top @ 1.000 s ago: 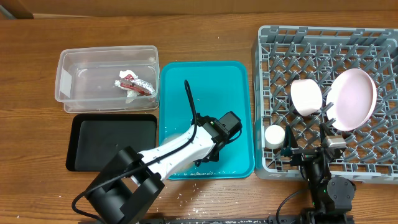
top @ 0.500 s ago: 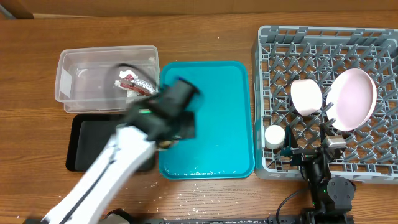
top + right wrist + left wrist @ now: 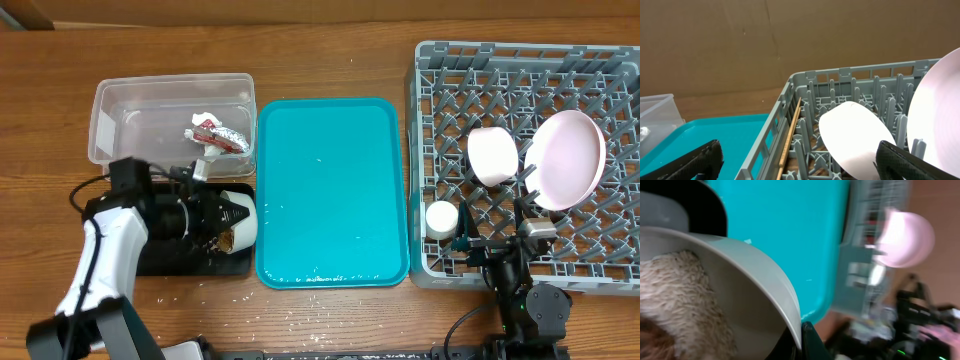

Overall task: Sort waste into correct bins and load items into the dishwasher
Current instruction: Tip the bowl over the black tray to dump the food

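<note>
Overhead, the grey bowl (image 3: 236, 214) hangs tipped sideways over the black tray (image 3: 190, 263), my left fingers (image 3: 809, 342) pinching its rim. Rice (image 3: 685, 305) sits inside, so I judge it needs a steeper tilt next. Right fingers (image 3: 695, 160) gape empty beside the rack (image 3: 805, 90).

Brown wooden table (image 3: 330, 60) across the whole overhead view, with grain running left to right and darker streaks here and there along the far edge. Behind the table in the right wrist view, a flat brown board (image 3: 740, 40) like cardboard, marked with faint creases and a few small specks, filling the upper half from side to side. Lit evenly and softly, with only pale shadows close under whatever stands on the wood.
</note>
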### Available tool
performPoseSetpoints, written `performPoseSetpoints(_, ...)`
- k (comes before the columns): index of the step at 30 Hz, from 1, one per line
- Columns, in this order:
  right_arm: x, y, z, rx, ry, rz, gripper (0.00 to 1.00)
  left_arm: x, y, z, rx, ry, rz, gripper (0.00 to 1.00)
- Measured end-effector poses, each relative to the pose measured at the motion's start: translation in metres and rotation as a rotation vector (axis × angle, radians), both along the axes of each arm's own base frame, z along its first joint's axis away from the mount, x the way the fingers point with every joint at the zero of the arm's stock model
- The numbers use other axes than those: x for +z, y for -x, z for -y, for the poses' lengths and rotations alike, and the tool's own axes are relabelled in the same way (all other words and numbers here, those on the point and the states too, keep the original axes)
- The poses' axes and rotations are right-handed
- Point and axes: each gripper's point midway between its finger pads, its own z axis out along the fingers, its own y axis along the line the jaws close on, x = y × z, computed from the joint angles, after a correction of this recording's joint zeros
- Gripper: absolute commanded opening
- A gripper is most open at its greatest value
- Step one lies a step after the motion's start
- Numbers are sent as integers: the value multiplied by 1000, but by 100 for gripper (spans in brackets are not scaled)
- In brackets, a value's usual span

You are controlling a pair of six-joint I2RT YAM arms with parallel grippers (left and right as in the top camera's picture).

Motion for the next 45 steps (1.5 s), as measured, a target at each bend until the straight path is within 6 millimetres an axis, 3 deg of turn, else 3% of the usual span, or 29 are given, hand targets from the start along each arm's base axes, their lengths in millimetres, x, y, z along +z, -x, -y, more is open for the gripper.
performPoseSetpoints(4, 0, 0, 0, 0, 0, 0, 100, 19, -5, -7, 31, 210, 131, 4)
performPoseSetpoints(11, 0, 0, 0, 0, 0, 0, 100, 38, -13, -25, 94, 306, 249, 4)
performPoseSetpoints(24, 0, 0, 0, 0, 0, 0, 100, 29, -3, -18, 78, 321, 291, 4)
performPoseSetpoints(45, 0, 0, 0, 0, 0, 0, 100, 47, -7, -20, 94, 410, 353, 4)
